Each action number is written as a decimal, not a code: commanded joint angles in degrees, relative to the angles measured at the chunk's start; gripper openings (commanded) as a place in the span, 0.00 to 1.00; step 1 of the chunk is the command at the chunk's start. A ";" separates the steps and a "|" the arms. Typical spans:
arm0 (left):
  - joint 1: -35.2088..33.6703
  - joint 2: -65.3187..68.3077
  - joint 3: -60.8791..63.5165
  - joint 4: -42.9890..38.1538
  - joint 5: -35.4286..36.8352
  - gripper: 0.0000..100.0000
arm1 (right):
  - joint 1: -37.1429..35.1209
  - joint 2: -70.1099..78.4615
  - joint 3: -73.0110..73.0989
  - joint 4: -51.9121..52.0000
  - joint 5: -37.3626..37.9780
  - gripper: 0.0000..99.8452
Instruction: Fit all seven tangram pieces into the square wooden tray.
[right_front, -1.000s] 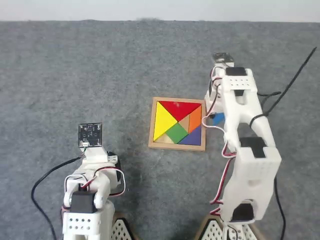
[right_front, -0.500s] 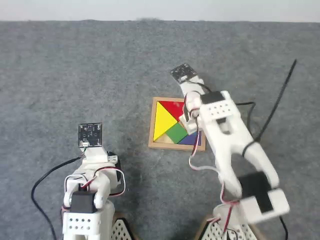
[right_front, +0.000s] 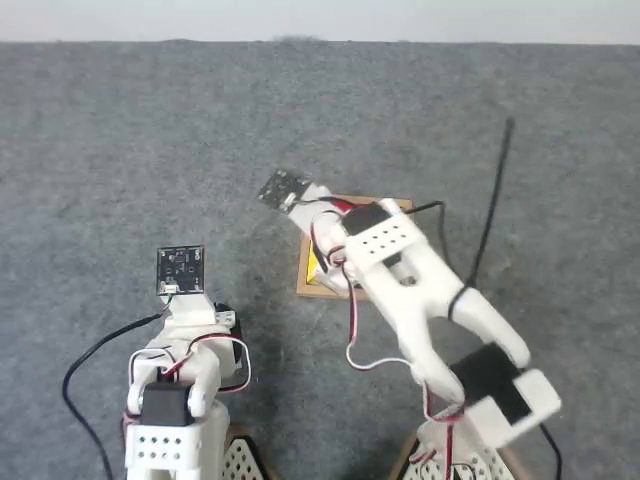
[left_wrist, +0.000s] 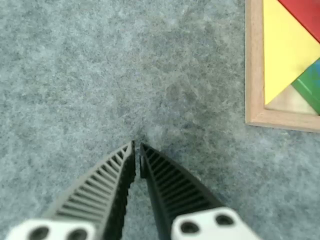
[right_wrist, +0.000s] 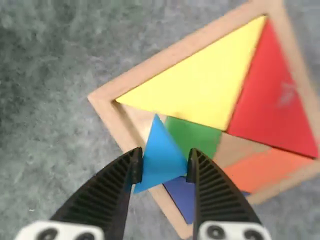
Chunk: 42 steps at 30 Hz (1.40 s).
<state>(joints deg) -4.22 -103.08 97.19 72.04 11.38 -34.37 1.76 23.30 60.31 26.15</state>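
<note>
R gripper (right_wrist: 165, 154): clamped on blue triangle (right_wrist: 159, 161), one finger on each side edge; you've got it over the tray's (right_wrist: 106, 111) near-left corner area; can't tell if it touches the pieces below.
L gripper (left_wrist: 137, 146): fingers together, nothing betw. them; tips point at bare grey mat (left_wrist: 75, 65); tray (left_wrist: 254, 75) sits off to its right, apart from it.
Tray: square, wooden, mid-table; in high view your R arm (right_front: 420, 290) reaches in from near right and covers most of it, leaving the near-left corner (right_front: 316, 291) and a bit of far rim in sight.
Pieces in tray: yellow triangle (right_wrist: 200, 90) along the left side; red triangle (right_wrist: 270, 95) next to it, touching; green square (right_wrist: 194, 136) beside yellow; orange piece (right_wrist: 265, 169) and purple piece (right_wrist: 181, 197) further round; all lie flat.
Bare wood: small triangular slot (right_wrist: 131, 120) at the corner betw. yellow and rim; another tan patch (right_wrist: 240, 147) betw. green, red and orange.
L arm (right_front: 170, 400): near left, well apart from the tray.
</note>
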 joint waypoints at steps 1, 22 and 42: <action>-0.35 -1.14 -0.75 0.26 -0.88 0.01 | -0.66 2.95 -5.98 -0.75 1.14 0.09; -0.35 -1.14 -0.75 0.26 -0.88 0.01 | -3.21 5.67 -6.33 -1.19 23.38 0.10; -0.35 -1.14 -0.75 0.26 -0.88 0.01 | -5.58 5.76 -6.68 -1.19 31.56 0.18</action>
<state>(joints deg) -4.22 -103.08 97.19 72.04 11.38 -39.56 7.91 20.13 60.31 56.13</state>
